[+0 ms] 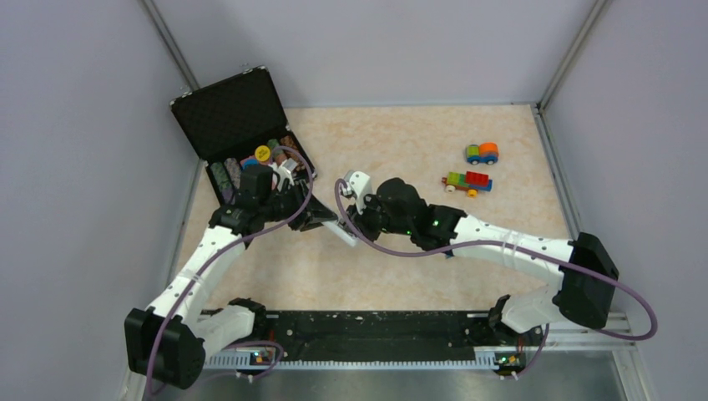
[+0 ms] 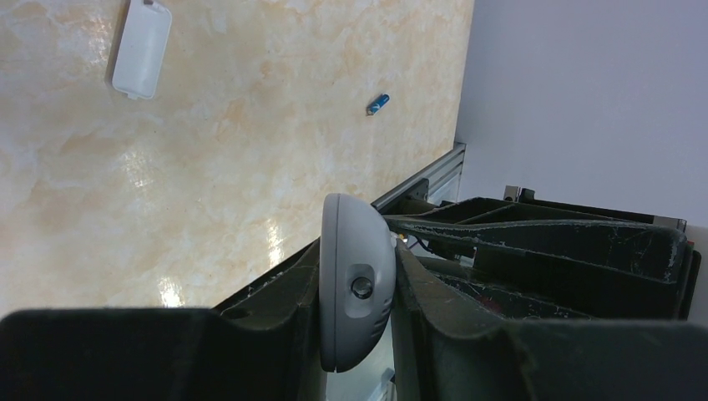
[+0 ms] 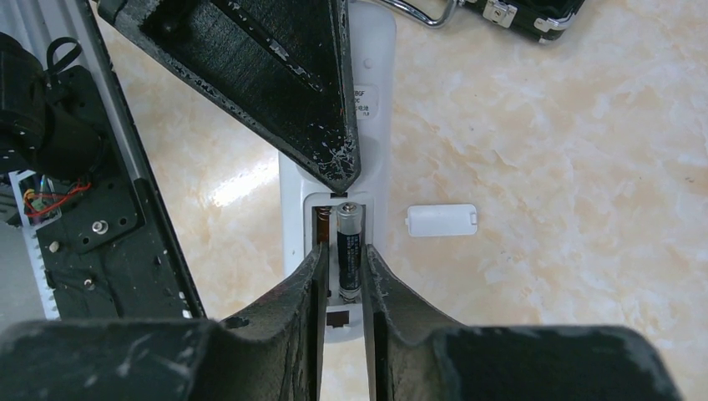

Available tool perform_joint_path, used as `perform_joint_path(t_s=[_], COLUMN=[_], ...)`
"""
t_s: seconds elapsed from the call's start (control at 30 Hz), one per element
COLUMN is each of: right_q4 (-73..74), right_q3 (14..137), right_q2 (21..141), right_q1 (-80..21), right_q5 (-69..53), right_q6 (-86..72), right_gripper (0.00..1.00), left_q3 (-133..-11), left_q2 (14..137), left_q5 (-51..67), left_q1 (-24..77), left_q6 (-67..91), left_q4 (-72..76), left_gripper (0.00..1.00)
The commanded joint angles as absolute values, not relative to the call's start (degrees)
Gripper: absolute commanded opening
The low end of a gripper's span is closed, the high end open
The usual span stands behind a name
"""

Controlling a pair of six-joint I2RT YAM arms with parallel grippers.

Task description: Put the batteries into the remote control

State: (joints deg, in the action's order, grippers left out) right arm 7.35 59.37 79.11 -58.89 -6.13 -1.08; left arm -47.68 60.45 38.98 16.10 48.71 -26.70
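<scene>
Near the middle of the marbled beige table (image 1: 401, 142), two robot arms meet over the remote control (image 3: 376, 125), a small white handset. The left gripper (image 2: 355, 251) has the remote clamped edgewise between its black fingers, jaws closed against its front and back faces. Seen from the right wrist, the remote's back faces the camera with the battery bay uncovered. A black battery (image 3: 348, 230) lies lengthwise in the right-hand slot of that bay, and the slot on its left shows a bare spring. The right gripper (image 3: 345, 255) straddles this battery, its jaws only a little apart with one finger close along each side. Whether the pads are pressing on the battery cannot be told. The white battery cover (image 3: 442, 220) lies flat on the table just beside the remote. A blue battery (image 2: 377, 104) lies alone on the table, well apart from the cover and near the table's edge below a grey wall. At the far left stands an open black case (image 1: 242, 117) holding colourful pieces. Two toy block cars (image 1: 476, 167) sit at the far right, well apart from both grippers.
</scene>
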Motion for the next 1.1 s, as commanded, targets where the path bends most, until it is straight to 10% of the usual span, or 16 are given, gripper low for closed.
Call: perform_joint_path(t_s=[0.0, 0.33, 0.73, 1.07], right_q4=[8.9, 13.1, 16.2, 8.4], right_q3=[62.4, 63.9, 64.0, 53.1], right_q2=[79.7, 75.4, 68.6, 65.5], right_q1=[-59.5, -59.4, -57.5, -48.0], right_q5=[-5.8, -3.9, -1.6, -3.5], right_q6=[-2.2, -6.6, -21.5, -70.3], right_gripper=[0.22, 0.43, 0.97, 0.99], left_q3=[-50.1, -49.9, -49.8, -48.5], left_q2=[59.9, 59.5, 58.4, 55.7], left_q5=[42.0, 40.8, 41.3, 40.5], left_q1=[16.1, 16.1, 16.1, 16.0], left_q6=[48.8, 48.2, 49.9, 55.0], left_q4=[-23.3, -23.9, -21.6, -14.8], left_gripper=[0.00, 0.00, 0.00, 0.00])
